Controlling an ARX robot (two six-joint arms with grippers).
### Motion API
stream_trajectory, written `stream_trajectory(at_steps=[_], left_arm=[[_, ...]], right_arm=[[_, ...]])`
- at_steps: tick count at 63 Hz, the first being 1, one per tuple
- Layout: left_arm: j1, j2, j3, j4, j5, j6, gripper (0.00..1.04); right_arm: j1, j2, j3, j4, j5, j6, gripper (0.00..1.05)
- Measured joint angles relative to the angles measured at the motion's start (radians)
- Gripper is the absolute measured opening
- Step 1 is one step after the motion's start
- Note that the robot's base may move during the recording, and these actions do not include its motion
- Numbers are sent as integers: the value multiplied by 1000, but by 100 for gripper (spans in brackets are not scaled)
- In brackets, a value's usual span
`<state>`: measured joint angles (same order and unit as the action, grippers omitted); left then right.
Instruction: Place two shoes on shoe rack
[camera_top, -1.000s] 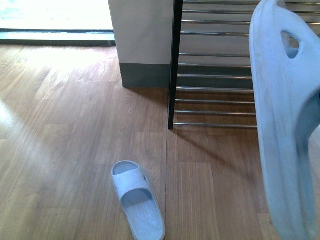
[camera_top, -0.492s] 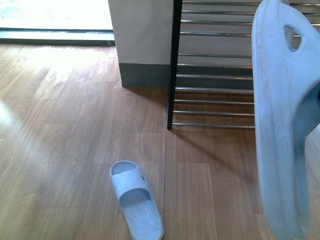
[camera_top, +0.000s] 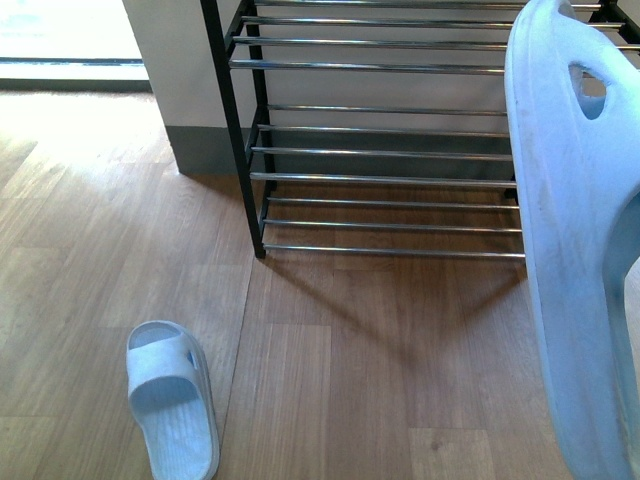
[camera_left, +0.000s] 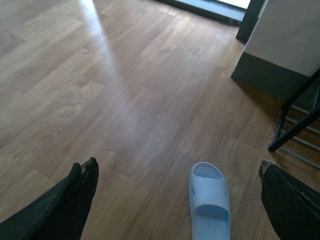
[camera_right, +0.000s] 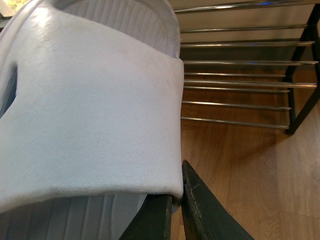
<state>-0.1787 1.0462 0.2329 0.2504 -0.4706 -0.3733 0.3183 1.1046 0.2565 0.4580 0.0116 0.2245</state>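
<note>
Slide (camera_top: 575, 250) hangs on end down the right edge of the front frame, its strap pinched between the fingers of the right claw (camera_right: 172, 197), which is closed on it. The rack (camera_top: 380, 130) spans the upper middle of that frame, and the second slide (camera_top: 172, 400) lies flat on the floor (camera_top: 380, 380) at lower left, apart from the rack. The left claw (camera_left: 177, 165) is spread wide and holds nothing, with the second slide showing near its gap.

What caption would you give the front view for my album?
A pale slide sandal held up near the chrome-barred shoe rack, its mate lying on the wood floor.
</note>
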Motion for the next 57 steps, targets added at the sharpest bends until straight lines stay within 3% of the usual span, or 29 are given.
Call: stream_trajectory(at_steps=[8,25,57], left_arm=[[-11,601,196,227,85,4,95],[-33,1283,526,174,143,49,95],[-16,1761,934,68,156,167,95]], right_arm=[[0,0,0,0,-1,0,1],[0,0,0,0,-1,0,2],[0,0,0,0,-1,0,2]])
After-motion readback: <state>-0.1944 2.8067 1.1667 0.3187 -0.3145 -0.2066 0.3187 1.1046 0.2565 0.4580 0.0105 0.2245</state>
